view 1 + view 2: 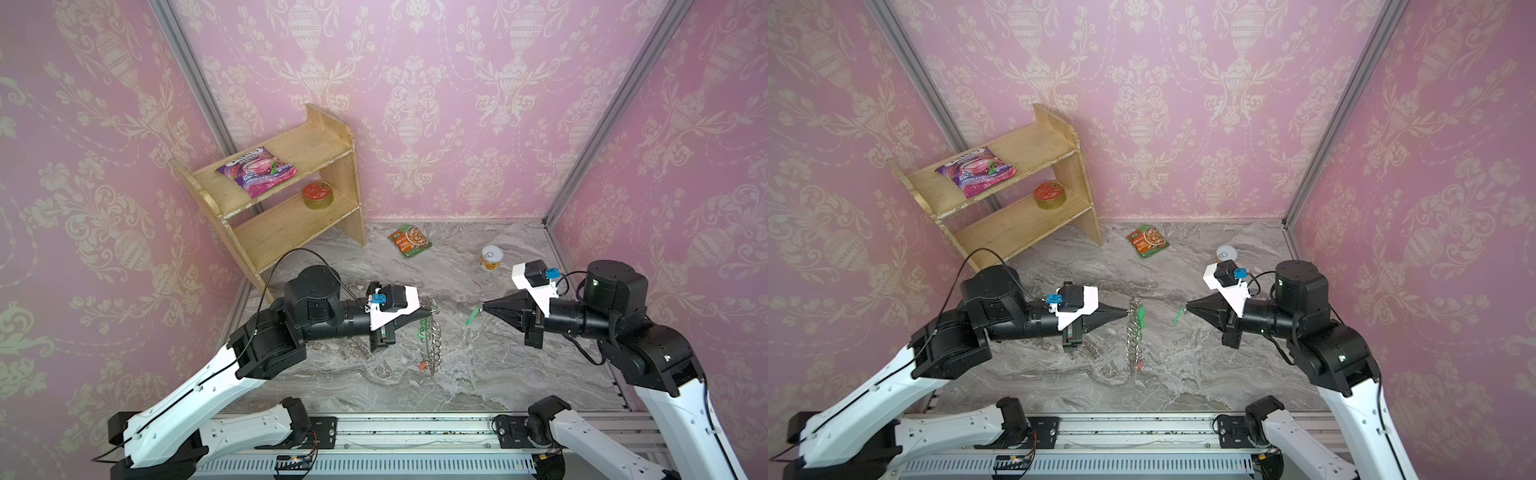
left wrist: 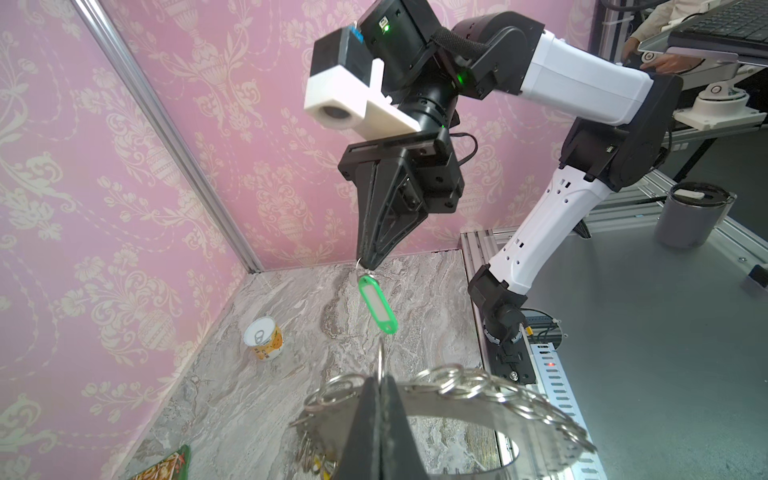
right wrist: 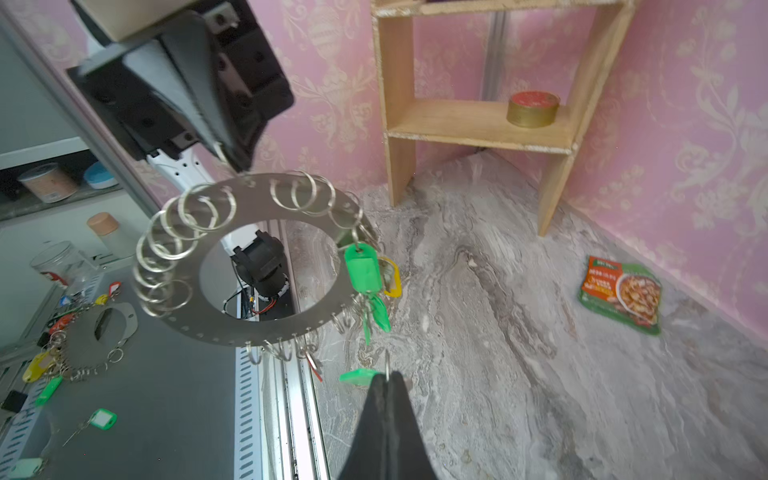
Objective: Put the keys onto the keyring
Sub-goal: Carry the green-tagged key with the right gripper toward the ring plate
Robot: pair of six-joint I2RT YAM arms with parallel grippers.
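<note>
Over the tabletop [image 1: 498,374], level forearms [image 1: 336,322], jaws tight on keyring [image 1: 434,337], green key [image 1: 473,316].

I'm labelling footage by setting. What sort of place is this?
Probably a staged robot test cell, not a real room: pink wallpaper panels set in aluminium posts, a marble-look tabletop, and robot arms based on a metal rail.

purple packet [image 1: 257,171] print blurred, green packet [image 3: 620,296] lettering unreadable
</note>
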